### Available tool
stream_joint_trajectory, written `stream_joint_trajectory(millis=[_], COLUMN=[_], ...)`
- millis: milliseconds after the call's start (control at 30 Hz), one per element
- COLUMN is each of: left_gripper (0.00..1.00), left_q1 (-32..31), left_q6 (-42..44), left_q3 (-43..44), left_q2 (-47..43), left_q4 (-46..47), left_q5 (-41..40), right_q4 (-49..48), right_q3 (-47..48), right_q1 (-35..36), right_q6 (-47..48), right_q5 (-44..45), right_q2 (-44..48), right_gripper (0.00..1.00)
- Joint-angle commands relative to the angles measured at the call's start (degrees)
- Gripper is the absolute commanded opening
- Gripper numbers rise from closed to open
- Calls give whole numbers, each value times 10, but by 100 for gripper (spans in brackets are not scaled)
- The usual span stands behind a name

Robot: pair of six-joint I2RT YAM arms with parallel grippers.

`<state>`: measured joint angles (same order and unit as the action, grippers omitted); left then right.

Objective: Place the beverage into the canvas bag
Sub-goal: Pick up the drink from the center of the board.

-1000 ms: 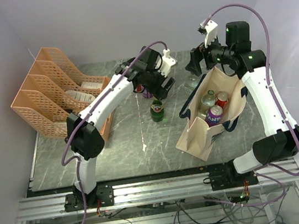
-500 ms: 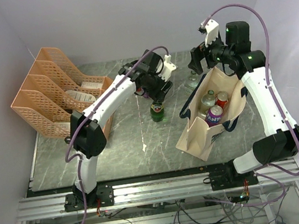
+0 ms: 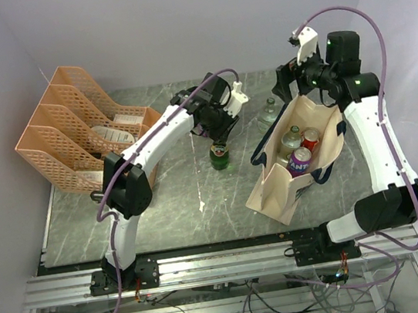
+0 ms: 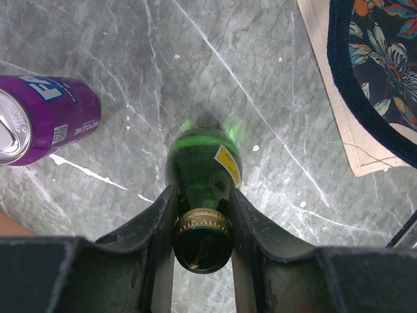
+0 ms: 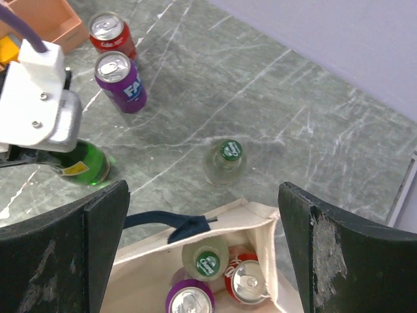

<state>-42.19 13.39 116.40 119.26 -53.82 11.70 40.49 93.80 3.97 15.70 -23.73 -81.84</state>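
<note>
Green bottle [image 4: 203, 166] stands upright on the desk [image 4: 273, 78], centre of the top view, just left of the canvas bag [image 3: 274, 192]. Your left claw [image 4: 202, 218] is narrowed onto its neck from above, fingers [image 4: 159, 218] against both sides at the gold cap band. It looks like a grip, but the bottle isn't lifted. Taking it by the neck likely keeps it vertical for a straight drop into the bag mouth. The bag already holds cans and a bottle, so aim for the free corner. Your right claw [image 5: 203, 202] hangs wide open and empty over the bag's upper rim, probably to steady the opening. A purple can [image 4: 45, 127] and a clear bottle [image 5: 223, 163] wait on the desk.
</note>
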Motion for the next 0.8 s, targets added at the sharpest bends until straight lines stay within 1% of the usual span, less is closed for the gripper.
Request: stream_joint_trajectory(millis=[0,233,333,433,600,767], left_gripper=[7,7,7,7,7,7], left_q1=[2,2,2,-3,-60,-106], left_q6=[27,76,77,61,73,60], left_q3=[29,78,117,160,209,293], left_q2=[-45,-127,-144,-153,-165,-138], left_q4=[12,57,61,74,107,135], left_q5=[2,7,26,54,58,71], right_q4=[-13,-11,-10,-11,-14,-12], right_q3=[3,11,11,8,6,1], right_q1=[-30,-63,-73,-84,-115,-143], right_q6=[1,7,9,8,-5,-11], right_q5=[-7,-4,4,8,4,0], right_q2=[15,16,19,22,29,42], right_gripper=[96,96,96,96,96,96])
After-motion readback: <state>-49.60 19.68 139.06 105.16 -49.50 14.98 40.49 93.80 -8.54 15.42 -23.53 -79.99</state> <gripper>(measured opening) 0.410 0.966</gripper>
